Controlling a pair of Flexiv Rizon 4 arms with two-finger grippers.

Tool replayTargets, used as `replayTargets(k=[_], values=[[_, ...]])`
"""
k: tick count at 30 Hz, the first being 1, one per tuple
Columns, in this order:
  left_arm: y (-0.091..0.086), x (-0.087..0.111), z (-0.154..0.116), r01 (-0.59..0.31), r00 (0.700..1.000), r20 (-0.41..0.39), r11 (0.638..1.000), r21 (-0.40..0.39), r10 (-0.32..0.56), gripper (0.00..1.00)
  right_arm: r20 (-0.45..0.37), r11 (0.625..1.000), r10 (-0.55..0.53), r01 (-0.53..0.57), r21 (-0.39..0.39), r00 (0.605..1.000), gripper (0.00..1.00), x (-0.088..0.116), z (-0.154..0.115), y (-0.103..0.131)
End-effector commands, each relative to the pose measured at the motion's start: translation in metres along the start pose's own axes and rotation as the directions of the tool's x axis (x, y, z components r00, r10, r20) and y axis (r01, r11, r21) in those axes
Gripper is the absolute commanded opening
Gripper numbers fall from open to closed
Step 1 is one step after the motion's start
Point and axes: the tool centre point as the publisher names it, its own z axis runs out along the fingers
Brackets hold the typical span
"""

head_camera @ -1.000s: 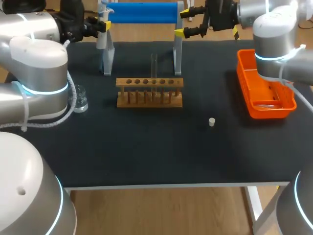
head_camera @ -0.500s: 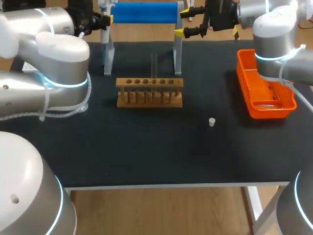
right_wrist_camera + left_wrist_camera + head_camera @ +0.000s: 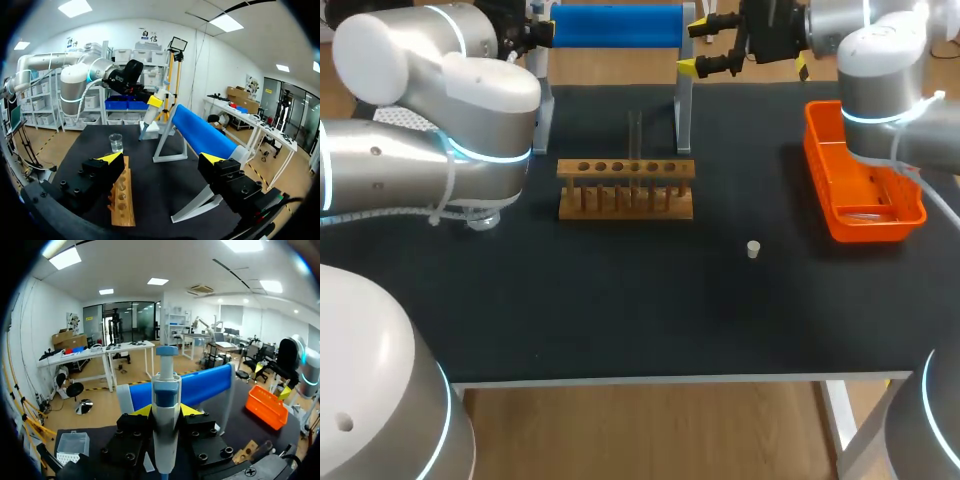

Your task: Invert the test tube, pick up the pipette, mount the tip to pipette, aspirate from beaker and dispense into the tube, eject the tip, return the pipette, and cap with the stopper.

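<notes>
Pipette (image 3: 165, 390) stands upright inside the left hand (image 3: 165, 412), which grips it from both sides.

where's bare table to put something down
The wide front strip between the rack and the table edge is bare, also between rack and orange tray, save the stopper. Crowded back left: left arm, stand, beaker.

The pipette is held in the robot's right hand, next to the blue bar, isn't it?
No, it is the left hand that holds the pipette, next to the blue bar. The left wrist view shows it clamped in that hand.
</notes>
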Motion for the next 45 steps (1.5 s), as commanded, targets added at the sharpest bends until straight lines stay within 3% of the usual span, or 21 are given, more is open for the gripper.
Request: replayTargets(k=[1,24,45], values=[[-0.006,0.0,0.013,0.009,0.999,0.049,1.0,-0.013,-0.008,0.0,-0.005,1.0,0.001,-0.001,0.004,1.0,1.0,-0.001,-0.001,0.001],[-0.01,-0.009,0.037,0.097,0.98,0.179,0.993,-0.067,-0.083,0.0,-0.005,1.0,0.001,-0.001,0.004,1.0,1.0,-0.001,-0.001,0.001],[-0.002,-0.01,0.051,0.105,0.973,0.218,0.983,-0.152,-0.071,0.0,-0.005,1.0,0.001,-0.001,0.004,1.0,1.0,-0.001,-0.001,0.001]])
